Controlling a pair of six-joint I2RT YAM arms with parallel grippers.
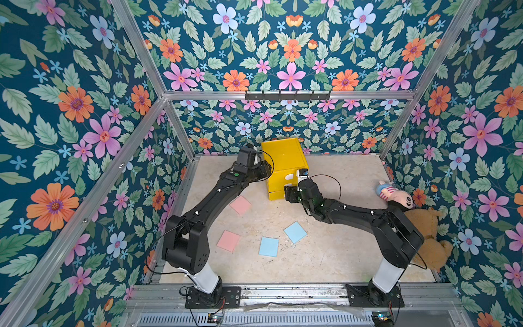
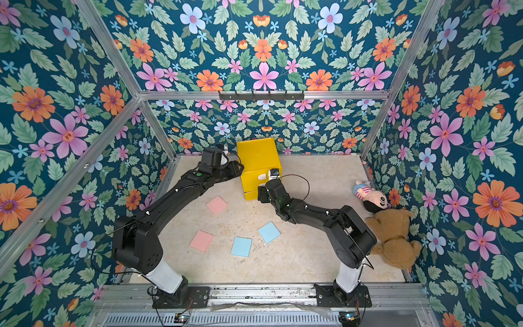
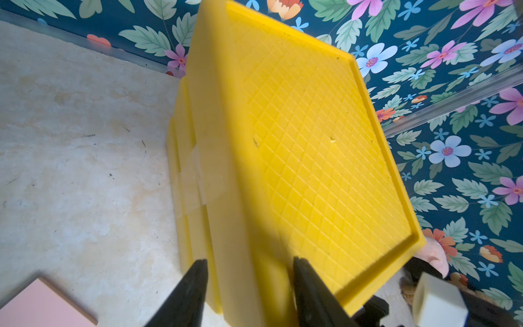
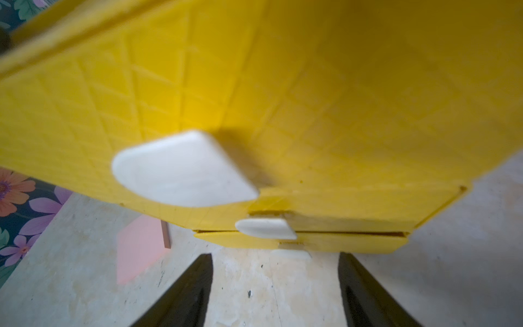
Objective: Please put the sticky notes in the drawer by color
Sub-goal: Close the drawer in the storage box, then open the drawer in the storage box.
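Brown teddy bear (image 1: 424, 237) and striped doll (image 1: 392, 194) lie well apart from the drawer (image 1: 283, 158).

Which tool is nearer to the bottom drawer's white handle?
Right. The right tool sits open just before the bottom handle; the left tool is at the drawer cabinet side, near its top edge.

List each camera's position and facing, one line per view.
Both top views: high above the robot's base, facing down and forward at the table; left arm and right arm show.
Left wrist: on that arm, facing past the left tool at the drawer.
Right wrist: likewise, past the right tool at the drawer's handles.
Shared: every view shows the drawer.
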